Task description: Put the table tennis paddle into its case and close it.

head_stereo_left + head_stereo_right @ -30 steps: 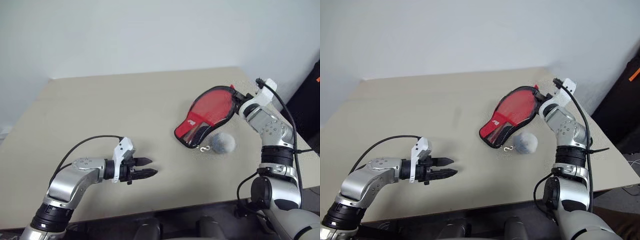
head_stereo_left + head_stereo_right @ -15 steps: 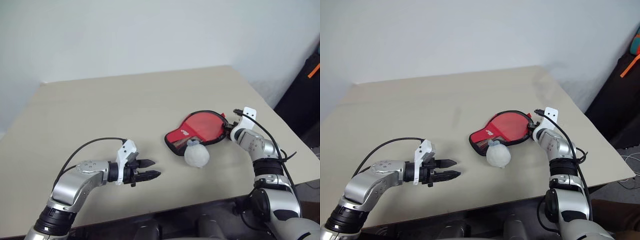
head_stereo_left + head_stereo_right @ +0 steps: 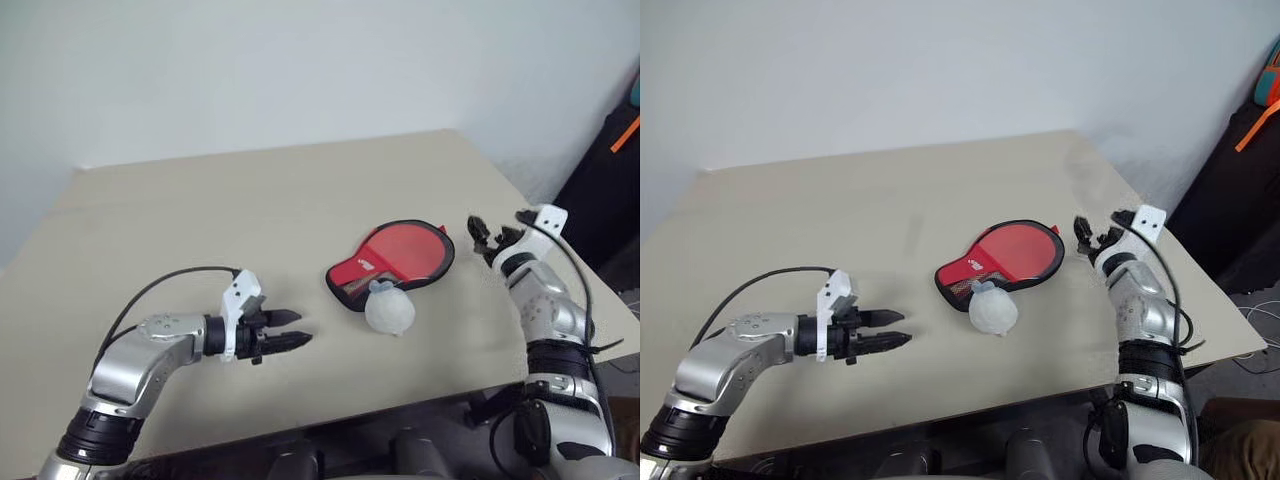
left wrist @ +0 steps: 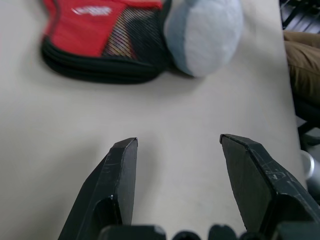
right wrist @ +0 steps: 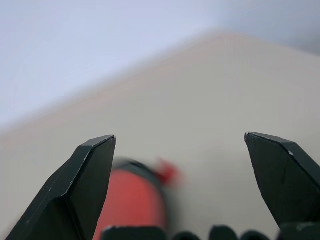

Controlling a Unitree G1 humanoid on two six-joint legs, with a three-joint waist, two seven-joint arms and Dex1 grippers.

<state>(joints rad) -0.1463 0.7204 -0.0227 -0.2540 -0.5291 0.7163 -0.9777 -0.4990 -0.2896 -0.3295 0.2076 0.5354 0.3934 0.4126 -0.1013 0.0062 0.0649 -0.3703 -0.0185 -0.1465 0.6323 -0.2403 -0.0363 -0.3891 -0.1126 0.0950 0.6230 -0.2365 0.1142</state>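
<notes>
The case (image 3: 398, 258) lies flat on the beige table (image 3: 250, 200), red with black piping, its mesh end toward me. In the left wrist view the case (image 4: 92, 37) lies ahead of the fingers. The table tennis paddle is in the case, its red face showing. My right gripper (image 3: 492, 228) hovers open just right of the case's round end, apart from it; in the right wrist view my right gripper (image 5: 180, 140) has its fingers spread, with the case (image 5: 132, 205) blurred below. My left gripper (image 3: 303, 327) stands open over bare table, well left of the case, holding nothing.
A pale grey-white ball-like lump (image 3: 390, 313) rests against the case's mesh end, on the near side. The table's right edge runs close beside my right arm. A dark object with an orange strap (image 3: 612, 150) stands beyond that edge.
My right gripper has let go of the case's round end, opened and drawn back to the right. The case, lifted a second ago, now lies flat, with the lump against it.
</notes>
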